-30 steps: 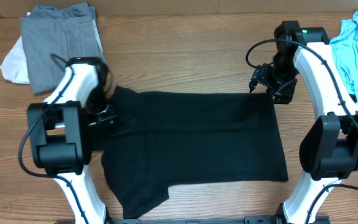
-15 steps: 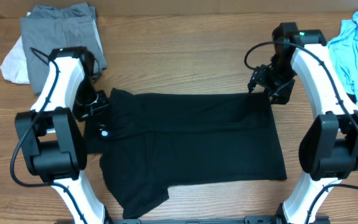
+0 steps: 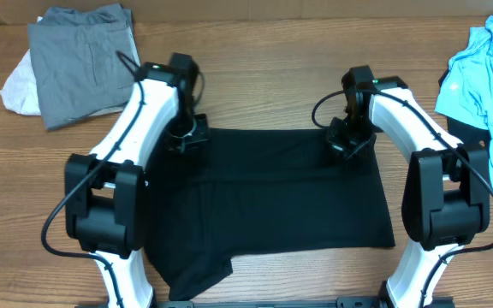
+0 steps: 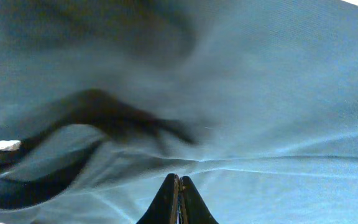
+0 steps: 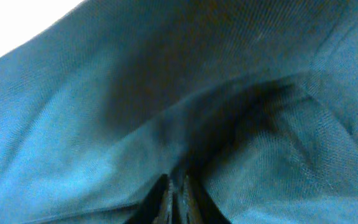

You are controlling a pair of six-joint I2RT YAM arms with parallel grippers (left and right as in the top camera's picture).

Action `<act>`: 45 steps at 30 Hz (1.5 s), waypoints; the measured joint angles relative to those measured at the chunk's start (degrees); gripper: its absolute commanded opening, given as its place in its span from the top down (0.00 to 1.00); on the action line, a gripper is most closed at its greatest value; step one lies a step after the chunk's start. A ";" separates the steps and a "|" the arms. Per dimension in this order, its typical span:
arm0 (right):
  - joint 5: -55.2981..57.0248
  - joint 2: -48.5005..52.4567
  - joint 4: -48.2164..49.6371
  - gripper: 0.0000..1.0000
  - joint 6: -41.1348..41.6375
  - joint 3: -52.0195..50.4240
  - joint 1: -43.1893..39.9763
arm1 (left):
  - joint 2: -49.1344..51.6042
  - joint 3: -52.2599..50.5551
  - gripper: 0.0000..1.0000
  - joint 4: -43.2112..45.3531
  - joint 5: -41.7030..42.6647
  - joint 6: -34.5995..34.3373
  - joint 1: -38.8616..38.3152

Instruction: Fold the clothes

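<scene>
The clothes in hand are a large black shirt spread flat across the middle of the wooden table. At the shirt's upper left edge my left gripper is shut, pinching the fabric. In the left wrist view the closed tips meet where creases in the cloth converge. My right gripper sits on the shirt's upper right edge. In the right wrist view its jaws are closed on a ridge of the dark fabric.
A folded grey garment lies at the back left with a white one peeking out beneath it. A light blue garment is heaped at the back right edge.
My left gripper moved right and toward the back, pulling the shirt's left side inward. My right gripper shifted left onto the top edge and closed on the fabric.
</scene>
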 measured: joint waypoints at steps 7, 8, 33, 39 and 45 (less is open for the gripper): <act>0.68 0.00 4.70 0.89 0.79 -3.74 -0.04 | 4.85 0.00 0.96 1.46 0.68 0.00 -1.22; 1.16 0.00 4.61 0.89 0.90 -3.74 -0.04 | 6.03 0.00 0.96 1.42 0.66 0.00 -0.94; 11.96 -0.94 -6.32 0.96 7.21 -3.37 -7.76 | 10.54 1.01 0.96 -5.81 -4.96 0.20 11.04; 4.85 -6.10 -2.03 0.91 3.17 0.31 -5.81 | 10.51 5.11 0.94 -7.82 -3.48 0.22 9.77; -2.05 -7.08 5.27 0.96 -0.33 0.37 -1.03 | 10.47 5.86 0.94 -7.54 -2.69 0.39 7.91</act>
